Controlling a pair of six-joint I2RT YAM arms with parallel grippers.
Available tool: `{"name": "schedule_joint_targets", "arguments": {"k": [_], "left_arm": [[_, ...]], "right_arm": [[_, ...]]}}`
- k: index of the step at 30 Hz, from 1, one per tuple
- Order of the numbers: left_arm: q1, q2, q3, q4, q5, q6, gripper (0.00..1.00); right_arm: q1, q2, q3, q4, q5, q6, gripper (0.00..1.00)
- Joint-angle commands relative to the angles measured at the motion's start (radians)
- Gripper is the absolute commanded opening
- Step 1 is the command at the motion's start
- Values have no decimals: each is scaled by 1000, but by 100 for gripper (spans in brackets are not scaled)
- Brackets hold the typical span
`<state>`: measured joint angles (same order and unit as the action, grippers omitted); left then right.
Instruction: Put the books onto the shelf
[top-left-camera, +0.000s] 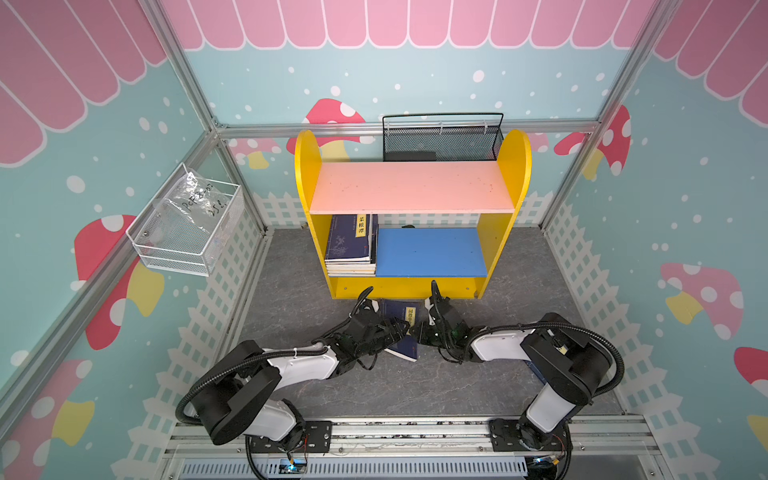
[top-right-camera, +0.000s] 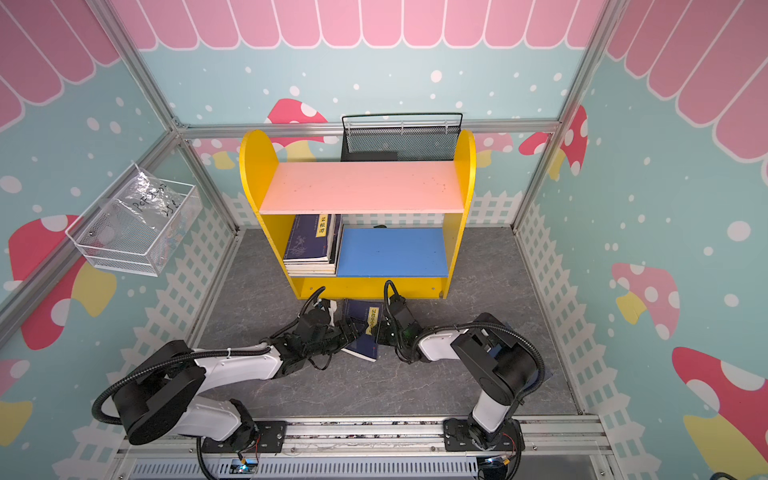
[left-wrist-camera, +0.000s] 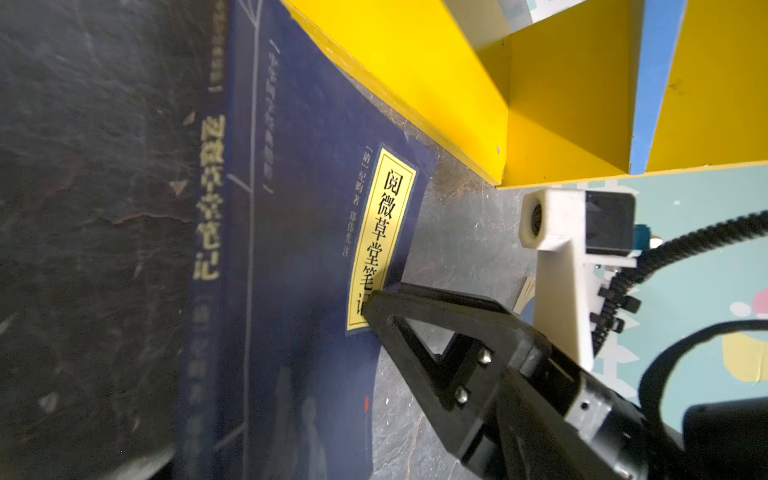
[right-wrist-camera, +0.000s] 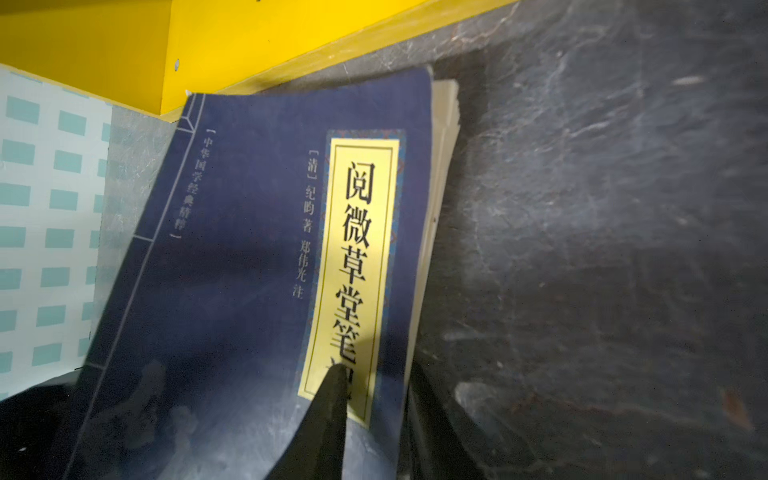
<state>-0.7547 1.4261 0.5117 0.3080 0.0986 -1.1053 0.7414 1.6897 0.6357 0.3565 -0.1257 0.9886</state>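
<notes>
Item: navy book (top-left-camera: 397, 309), loose on the grey floor (top-left-camera: 415, 386), lower centre of frame, just in front of the shelf (top-left-camera: 515, 158).

Top views. Stacked books (top-left-camera: 349, 245) lie on the left of the blue lower board (top-left-camera: 432, 253). The pink upper board (top-left-camera: 411, 187) holds nothing. Left gripper (top-left-camera: 392, 328) and right gripper (top-left-camera: 415, 332) meet over the book, close together. Neither finger state reads from here, and the left gripper's cannot be told in any view.

Left wrist view. Book spine (left-wrist-camera: 208, 199) and cover run down the middle of the frame. One right-gripper finger (left-wrist-camera: 449, 309) presses on the yellow title label (left-wrist-camera: 386, 224), lower centre. The yellow shelf base (left-wrist-camera: 415, 75), upper centre, lies just beside the book's top edge. This closeness shows in the top views too.

Right wrist view. Only here does a second finger (right-wrist-camera: 428, 419) show under the page edge, lower centre, so the right gripper is clenched on the book's fore-edge. The cover is bowed and the pages (right-wrist-camera: 446, 108) fan out at upper centre.

Risks, as judged. The pinch takes the cover and few pages, so the book may droop, splay or slip on lifting. Its top edge may catch the shelf base. The closely set grippers may knock each other.
</notes>
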Motion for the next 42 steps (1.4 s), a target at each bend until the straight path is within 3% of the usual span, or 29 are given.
{"name": "schedule_joint_targets", "arguments": {"k": [1, 4, 12, 17, 18, 22, 24, 30, 35, 42], "left_arm": [[3, -38, 31, -118, -24, 69, 75], [5, -53, 23, -147, -24, 82, 70], [6, -86, 19, -201, -31, 90, 33], [6, -139, 27, -257, -38, 94, 19], [6, -158, 29, -274, -40, 94, 16], [6, -245, 40, -346, -34, 108, 1], [6, -311, 39, -367, -15, 112, 0], [8, -549, 80, -454, 38, 141, 0], [8, -713, 114, -429, 81, 168, 0], [8, -809, 121, -275, 168, 143, 0]], "right_arm": [[20, 77, -47, -228, -26, 11, 27], [18, 79, -44, -228, -21, 9, 27], [17, 84, -29, -228, -22, 5, 26], [17, 23, -13, -228, -27, -12, 28], [16, -2, -8, -228, -29, -18, 33], [16, -142, 6, -214, -60, -37, 66], [17, -234, 16, -213, -81, -39, 75], [13, -472, 18, -210, -145, -50, 89], [12, -522, 45, -123, -279, -38, 89], [12, -532, 68, 53, -437, -25, 85]]}}
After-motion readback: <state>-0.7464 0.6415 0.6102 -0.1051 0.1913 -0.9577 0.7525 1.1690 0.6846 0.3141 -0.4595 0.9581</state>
